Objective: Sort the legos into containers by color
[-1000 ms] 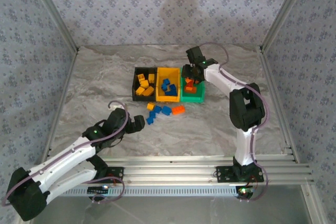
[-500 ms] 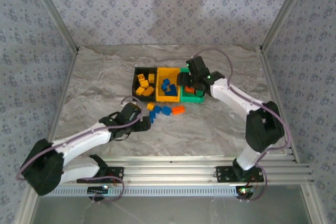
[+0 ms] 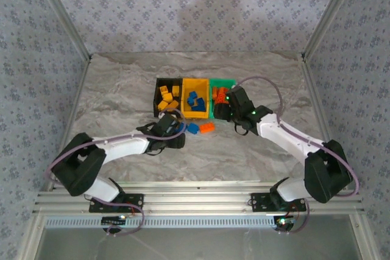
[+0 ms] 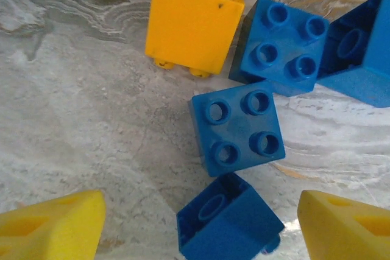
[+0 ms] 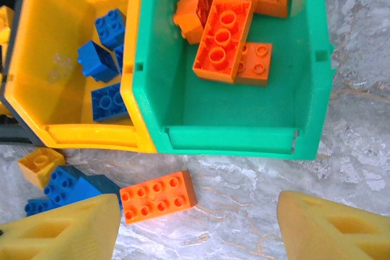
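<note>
Here, the legos are seen as small studded bricks. Red-orange ones (image 5: 222, 38) are piled in the green bin (image 5: 183, 120), blue ones (image 5: 100, 59) in the yellow-orange bin (image 5: 61, 16), and a flat red-orange brick (image 5: 158, 196) is seen lying on the marble table (image 5: 244, 211) just before the bins. Under the left gripper (image 4: 198, 229), whose fingers are spread wide with nothing held, four blue bricks (image 4: 237, 127) and a tipped yellow brick (image 4: 192, 19) are clustered. The right gripper (image 5: 198, 229) is likewise held wide apart and empty.
</note>
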`<state>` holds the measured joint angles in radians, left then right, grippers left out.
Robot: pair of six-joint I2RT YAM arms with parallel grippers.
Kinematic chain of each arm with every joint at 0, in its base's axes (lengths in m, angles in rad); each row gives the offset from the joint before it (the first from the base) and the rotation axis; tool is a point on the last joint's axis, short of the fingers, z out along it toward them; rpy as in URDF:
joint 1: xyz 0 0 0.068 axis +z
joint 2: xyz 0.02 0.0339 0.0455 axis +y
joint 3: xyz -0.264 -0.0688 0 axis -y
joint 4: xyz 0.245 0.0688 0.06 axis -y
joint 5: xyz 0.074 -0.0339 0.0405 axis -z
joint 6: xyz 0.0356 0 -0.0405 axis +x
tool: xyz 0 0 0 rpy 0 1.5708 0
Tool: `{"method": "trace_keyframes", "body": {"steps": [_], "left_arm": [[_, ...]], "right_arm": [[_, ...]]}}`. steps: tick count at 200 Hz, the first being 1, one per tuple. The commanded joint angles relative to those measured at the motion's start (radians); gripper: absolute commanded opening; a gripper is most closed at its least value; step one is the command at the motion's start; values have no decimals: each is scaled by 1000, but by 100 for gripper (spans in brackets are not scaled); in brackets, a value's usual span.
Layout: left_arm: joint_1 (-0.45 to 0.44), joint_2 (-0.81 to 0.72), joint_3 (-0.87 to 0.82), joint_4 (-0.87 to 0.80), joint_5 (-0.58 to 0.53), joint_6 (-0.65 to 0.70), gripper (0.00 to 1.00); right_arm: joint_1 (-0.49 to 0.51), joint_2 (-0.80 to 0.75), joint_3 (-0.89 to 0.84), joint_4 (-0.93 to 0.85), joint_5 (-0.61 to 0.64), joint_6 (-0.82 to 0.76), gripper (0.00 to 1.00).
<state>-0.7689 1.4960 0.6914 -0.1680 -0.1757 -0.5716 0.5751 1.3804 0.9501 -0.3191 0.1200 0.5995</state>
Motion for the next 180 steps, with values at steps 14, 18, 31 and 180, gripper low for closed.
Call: {"method": "trace_keyframes", "body": {"steps": [14, 18, 31, 180], "left_arm": [[-9, 61, 25, 55, 10, 34, 76], [-9, 66, 24, 61, 14, 39, 75], [-12, 80, 26, 76, 14, 48, 70], [-87, -202, 6, -57, 0, -13, 31]], "right_arm": [[3, -36, -23, 14, 37, 22, 71], [5, -37, -24, 15, 38, 22, 71], [3, -39, -26, 14, 38, 22, 71], [5, -73, -98, 45, 47, 73, 71]]}}
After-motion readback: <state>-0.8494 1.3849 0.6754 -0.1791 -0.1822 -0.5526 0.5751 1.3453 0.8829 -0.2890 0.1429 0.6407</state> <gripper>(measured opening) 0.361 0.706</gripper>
